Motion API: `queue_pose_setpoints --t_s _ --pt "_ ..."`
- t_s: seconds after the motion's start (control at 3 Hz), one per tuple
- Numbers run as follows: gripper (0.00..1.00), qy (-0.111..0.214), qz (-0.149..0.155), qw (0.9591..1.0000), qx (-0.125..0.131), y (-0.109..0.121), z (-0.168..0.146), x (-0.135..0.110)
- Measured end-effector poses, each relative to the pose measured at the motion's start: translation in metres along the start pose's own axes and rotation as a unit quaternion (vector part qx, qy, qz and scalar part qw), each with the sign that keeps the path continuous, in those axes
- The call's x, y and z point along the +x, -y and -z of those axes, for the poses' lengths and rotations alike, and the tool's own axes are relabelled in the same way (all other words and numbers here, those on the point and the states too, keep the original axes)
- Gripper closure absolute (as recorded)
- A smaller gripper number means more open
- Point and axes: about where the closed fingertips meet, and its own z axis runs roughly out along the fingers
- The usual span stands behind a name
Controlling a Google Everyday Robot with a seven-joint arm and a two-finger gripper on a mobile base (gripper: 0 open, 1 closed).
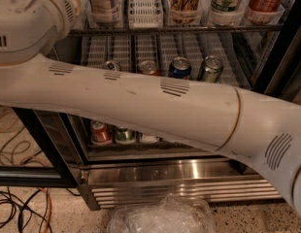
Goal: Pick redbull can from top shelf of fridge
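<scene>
The pincer sits out of view past the arm.

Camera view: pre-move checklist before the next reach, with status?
1. Fridge door open: ok, door frame swung left.
2. Redbull can found on top shelf: not ok, none visible there.
3. Gripper position: cannot tell, out of view beyond the arm's upper-left end.
4. View of shelves: not ok, arm covers the middle.
5. Floor by base: not ok, cables and plastic bag lie there.
</scene>
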Motion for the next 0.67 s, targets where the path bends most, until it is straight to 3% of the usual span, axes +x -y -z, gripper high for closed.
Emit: queue_pose_setpoints --t_s 0.67 --pt "1.00 0.014 -0.005 0.9997 -0.018 -0.005 0.012 -0.012"
